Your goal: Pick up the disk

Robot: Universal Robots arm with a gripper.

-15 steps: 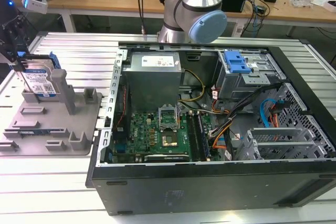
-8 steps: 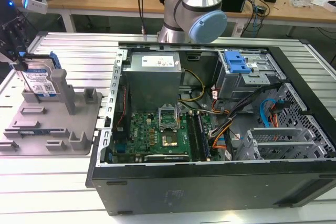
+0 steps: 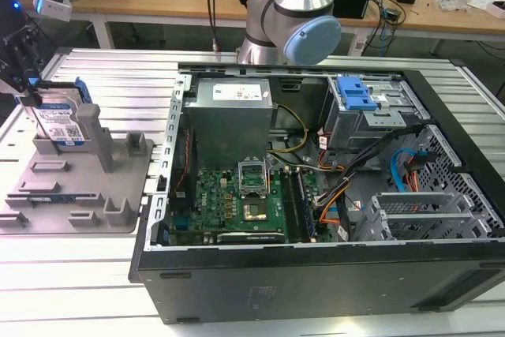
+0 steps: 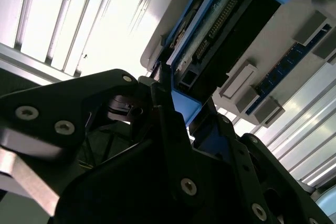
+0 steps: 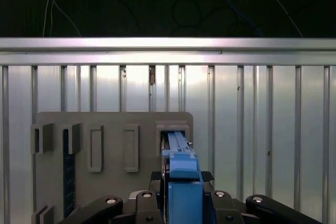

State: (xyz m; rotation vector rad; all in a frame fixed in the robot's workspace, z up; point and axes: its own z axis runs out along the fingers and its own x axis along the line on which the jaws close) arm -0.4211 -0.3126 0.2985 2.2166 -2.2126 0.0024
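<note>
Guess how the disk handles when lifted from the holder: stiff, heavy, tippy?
Probably rigid: the disk looks like a flat metal slab. Likely dense for its size. Standing on edge in the grey holder, it could tip once free, though the gripper straddles its blue edge.

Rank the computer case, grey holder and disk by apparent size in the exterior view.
1. Computer case, by far the largest.
2. Grey holder.
3. Disk, standing upright in the holder, smallest.
Differences are plain, so nearness to the camera does not change the order.

An open computer case [image 3: 316,195] lies on the slatted metal table [image 3: 79,274], with a grey holder [image 3: 79,195] near the table's edge beside it.
</note>
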